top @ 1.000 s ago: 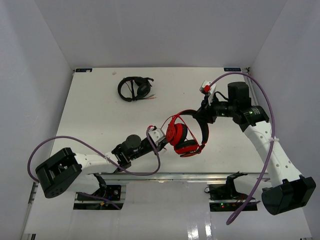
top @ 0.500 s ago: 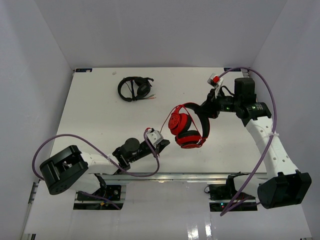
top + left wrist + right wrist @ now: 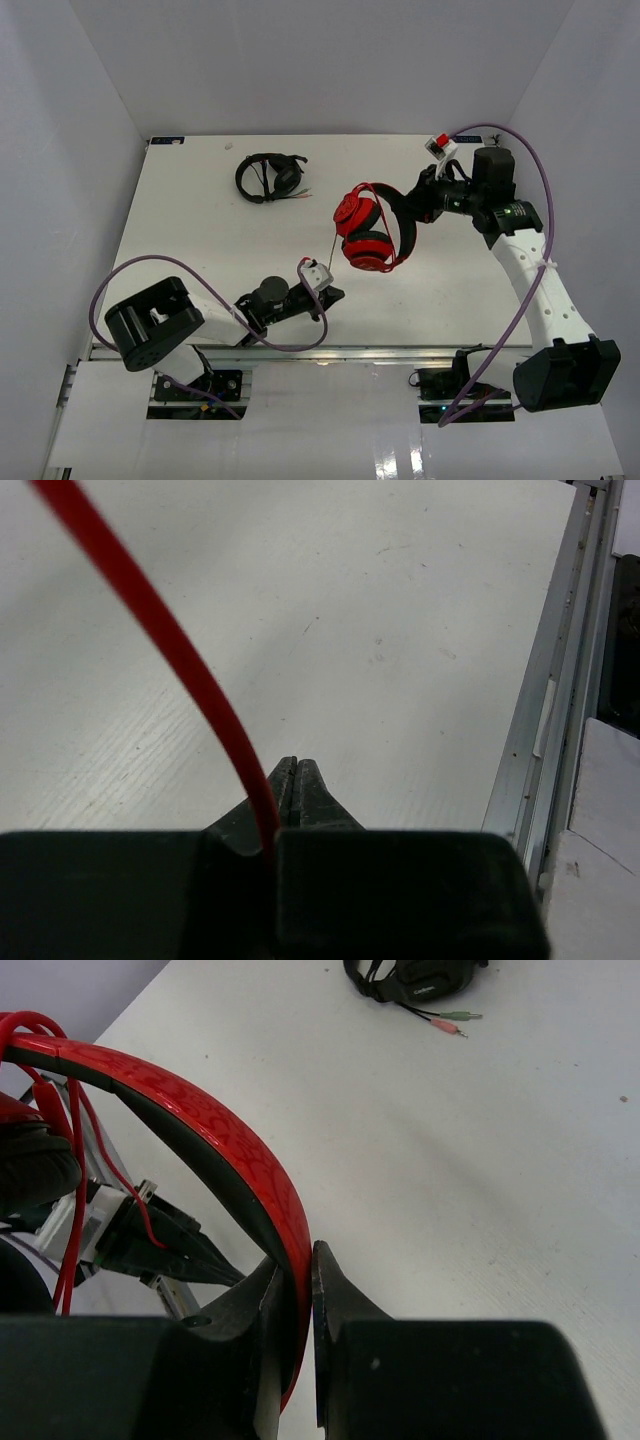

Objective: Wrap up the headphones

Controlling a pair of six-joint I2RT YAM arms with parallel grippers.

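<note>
Some turns of the red cable [image 3: 160,630] are already laid around the headphones [image 3: 368,232], held above the table [image 3: 200,230] with the headband pinched in the right gripper [image 3: 298,1265], while a free stretch, clamped in the left gripper [image 3: 295,780], is judged left to be wound.

Small black headphones [image 3: 268,177] lie on the white table [image 3: 200,240] toward its far left side, their thin cables ending in pink and green plugs [image 3: 448,1022].
</note>
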